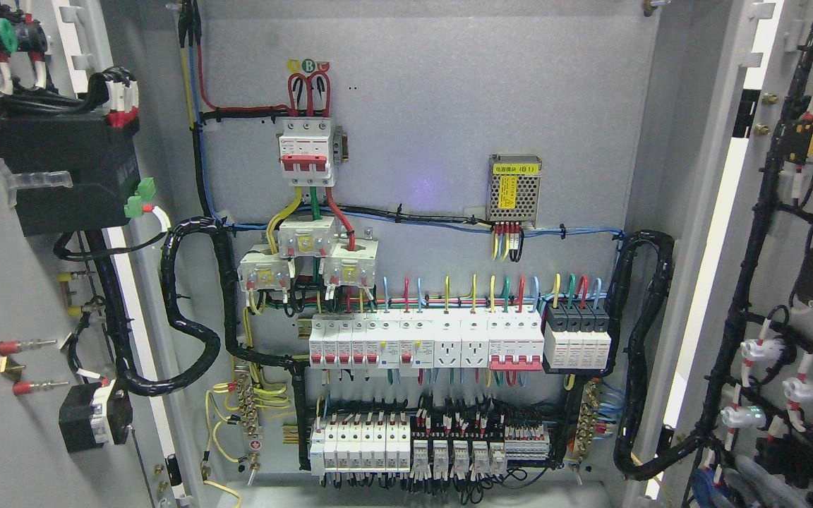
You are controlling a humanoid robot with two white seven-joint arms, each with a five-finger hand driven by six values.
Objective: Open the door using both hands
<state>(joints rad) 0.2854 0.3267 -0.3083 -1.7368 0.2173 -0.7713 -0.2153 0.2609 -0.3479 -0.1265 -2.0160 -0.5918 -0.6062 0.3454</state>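
Observation:
Both cabinet doors stand swung wide open. The inner face of the left door (18,423) fills the left edge, carrying a black box and wired parts. The right door (809,85) fills the right edge, with black cable looms and white lamp backs. Between them the grey back panel (435,106) of the electrical cabinet is fully exposed. Neither of my hands nor any arm shows in the head view.
A red and white main breaker (305,153) sits upper middle, a small power supply (514,189) to its right. A row of white breakers (424,342) and a lower row of relays (435,448) span the panel. Thick black cable conduits (191,331) loop to each door.

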